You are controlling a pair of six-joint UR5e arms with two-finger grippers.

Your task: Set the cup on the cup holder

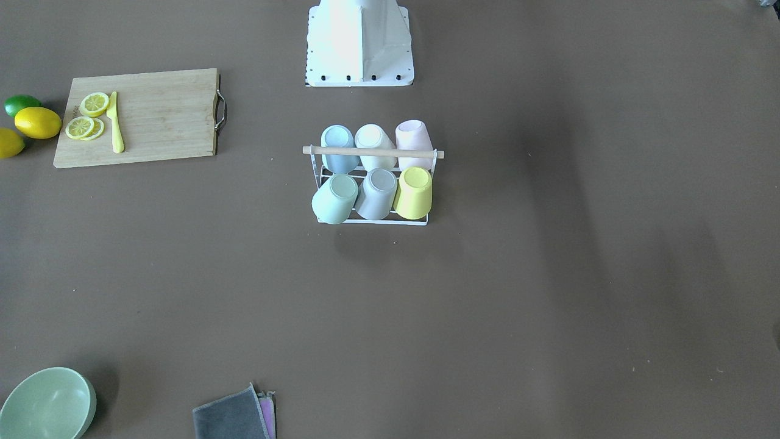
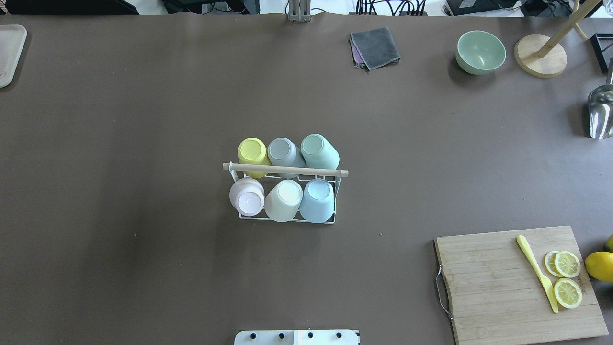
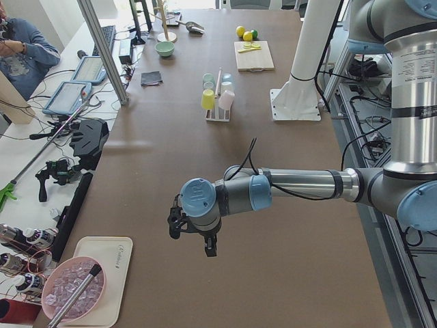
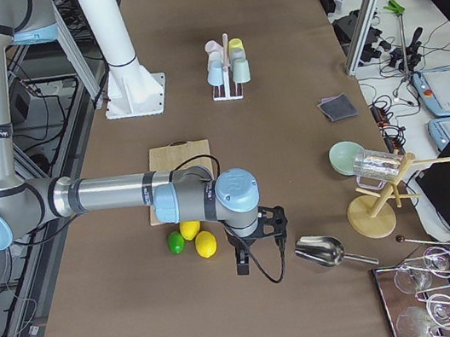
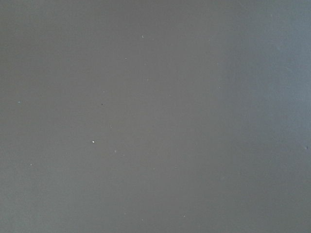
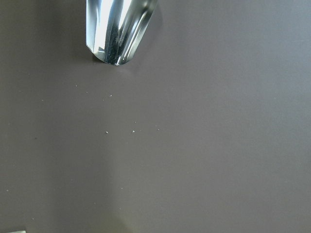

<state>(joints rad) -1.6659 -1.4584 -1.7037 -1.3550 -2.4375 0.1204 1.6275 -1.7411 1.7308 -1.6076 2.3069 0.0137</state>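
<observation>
White wire cup holder (image 2: 285, 170) sits mid-table, all six spots filled with upturned cups (image 2: 283, 200). Left gripper (image 3: 193, 236) hangs out at one table end, right gripper (image 4: 259, 239) at the other, both well apart from it; both are spread open.

Wooden cutting board (image 2: 488, 287) carries lemon slices (image 2: 567, 263), yellow knife (image 1: 115, 128); green bowl (image 2: 480, 51), folded grey cloth (image 2: 376, 47) lie well apart.

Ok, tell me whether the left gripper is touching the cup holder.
Apart. The exterior left view shows the left gripper over bare table, far from the cup holder.
</observation>
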